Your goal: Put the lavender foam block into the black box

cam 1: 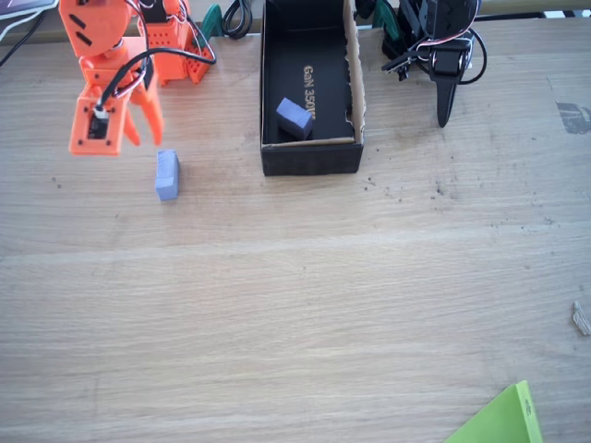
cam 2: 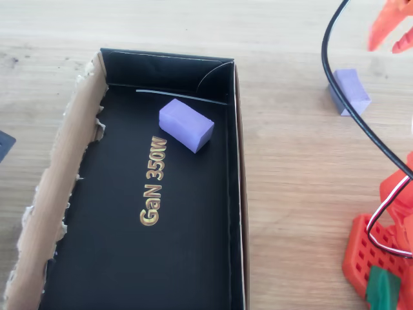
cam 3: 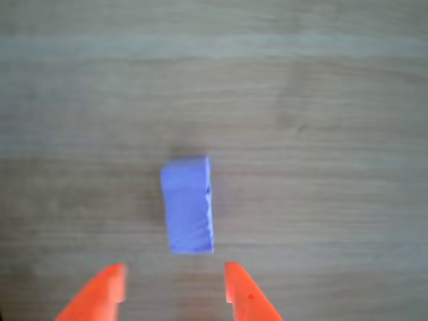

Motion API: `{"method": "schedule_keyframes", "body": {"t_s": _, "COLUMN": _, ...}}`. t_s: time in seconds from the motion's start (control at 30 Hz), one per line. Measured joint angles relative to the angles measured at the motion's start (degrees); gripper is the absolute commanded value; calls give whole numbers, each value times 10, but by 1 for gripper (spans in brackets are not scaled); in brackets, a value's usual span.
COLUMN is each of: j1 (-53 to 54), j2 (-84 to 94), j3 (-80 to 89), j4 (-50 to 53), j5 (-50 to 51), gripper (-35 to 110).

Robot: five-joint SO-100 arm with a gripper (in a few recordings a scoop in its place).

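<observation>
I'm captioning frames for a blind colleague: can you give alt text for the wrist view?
A small lavender foam block lies on a wooden table, just ahead of the open orange gripper. The gripper's two fingertips show at the bottom edge, spread wider than the block and not touching it.

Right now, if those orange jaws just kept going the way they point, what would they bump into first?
Most likely the lavender foam block: in the wrist view it lies on the wooden table just ahead of the open gripper, lined up with the gap. Depth is unclear, so the jaws might meet the table first.
</observation>
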Motion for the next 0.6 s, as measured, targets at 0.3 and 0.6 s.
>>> {"method": "schedule_keyframes", "body": {"t_s": 0.3, "j1": -2, "j2": 7, "j3": -1, "j4": 64, "j5": 122, "gripper": 28}}
{"method": "schedule_keyframes", "body": {"t_s": 0.6, "j1": -20, "j2": 18, "j3": 0, "j4": 59, "j5": 80, "gripper": 28}}
